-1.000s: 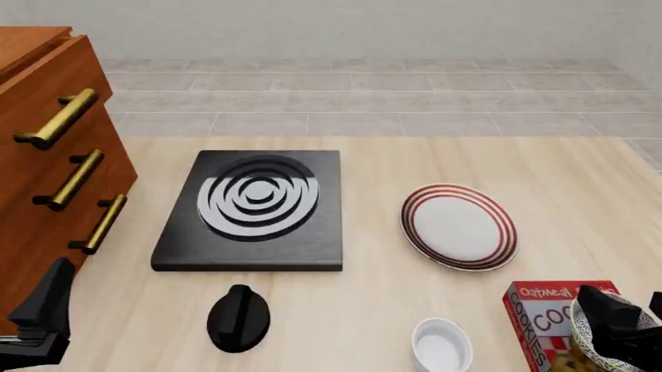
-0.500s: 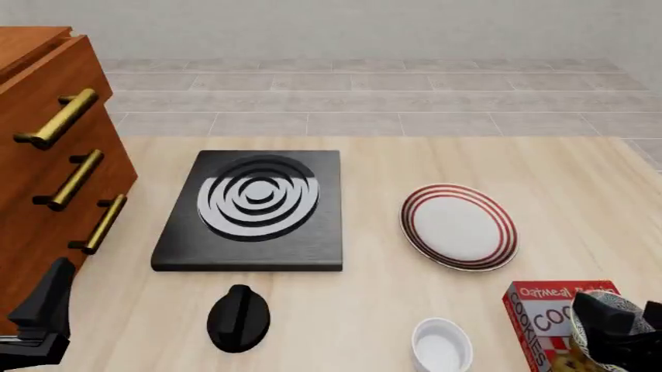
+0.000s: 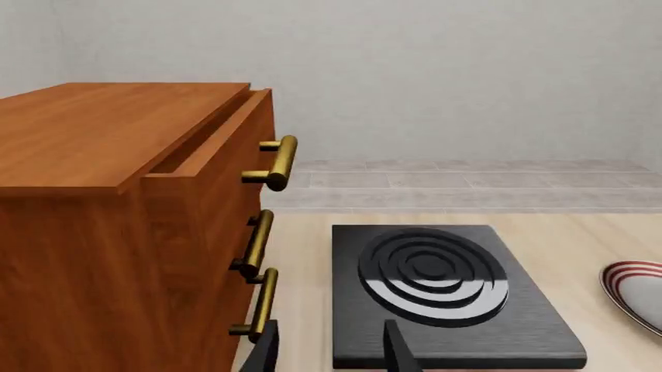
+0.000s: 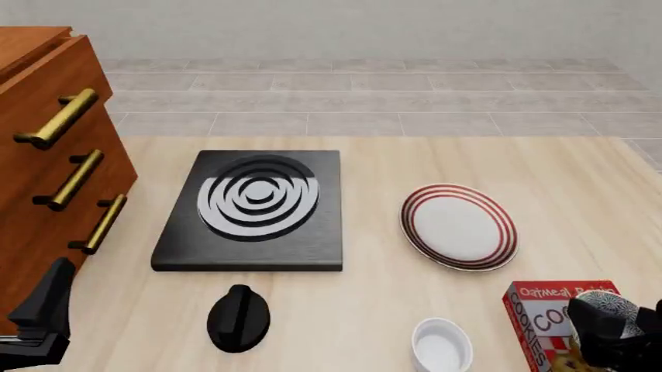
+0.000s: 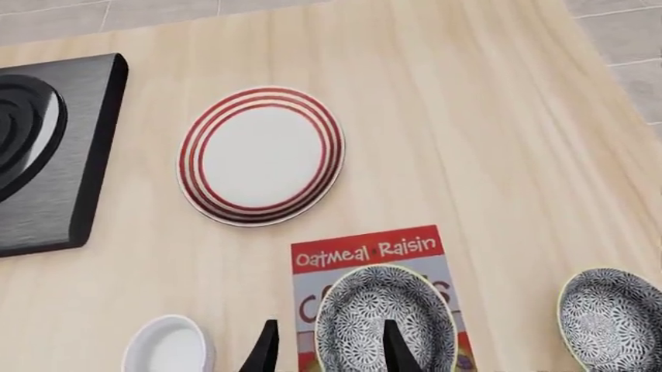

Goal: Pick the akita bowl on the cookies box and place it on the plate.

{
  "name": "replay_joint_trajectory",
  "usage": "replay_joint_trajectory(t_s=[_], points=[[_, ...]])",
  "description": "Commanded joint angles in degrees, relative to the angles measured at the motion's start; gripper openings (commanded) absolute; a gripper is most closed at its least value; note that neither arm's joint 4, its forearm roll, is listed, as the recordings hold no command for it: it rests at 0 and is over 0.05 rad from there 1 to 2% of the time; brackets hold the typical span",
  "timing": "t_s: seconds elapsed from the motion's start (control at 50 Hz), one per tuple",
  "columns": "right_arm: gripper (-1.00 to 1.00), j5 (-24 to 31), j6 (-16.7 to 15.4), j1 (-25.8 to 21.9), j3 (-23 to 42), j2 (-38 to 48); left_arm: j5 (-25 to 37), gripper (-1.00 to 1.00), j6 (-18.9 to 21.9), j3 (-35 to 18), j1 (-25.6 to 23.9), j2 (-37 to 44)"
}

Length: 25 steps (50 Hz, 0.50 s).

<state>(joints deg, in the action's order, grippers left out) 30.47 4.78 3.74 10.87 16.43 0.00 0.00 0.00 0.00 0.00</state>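
The dark, white-speckled akita bowl (image 5: 385,319) sits on the red oatmeal cookies box (image 5: 374,288), not yet lifted. The right gripper (image 5: 322,347) hangs released at its near rim. The red-ringed white plate (image 5: 260,155) lies well ahead, bare; grasping, carrying and placing all remain.

Pale wooden tabletop (image 4: 414,163); grey tiled floor (image 4: 362,93) beyond, below a plain light wall (image 4: 362,27), possibly plastered. Brass-handled brown wooden drawer cabinet (image 4: 42,155) at left.

"Oatmeal Raisin" on red cookies box (image 5: 373,256)
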Motion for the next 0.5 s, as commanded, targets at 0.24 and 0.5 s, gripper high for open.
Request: replay_joint_trajectory(t_s=[0.24,0.5], points=[[1.00,-2.9,-0.9,0.4,-2.6,1.6,0.0,1.00,0.0,0.0,0.0,0.0],[1.00,-2.4,0.3,0.0,-3.1,1.6,0.0,1.00,0.0,0.0,0.0,0.0]])
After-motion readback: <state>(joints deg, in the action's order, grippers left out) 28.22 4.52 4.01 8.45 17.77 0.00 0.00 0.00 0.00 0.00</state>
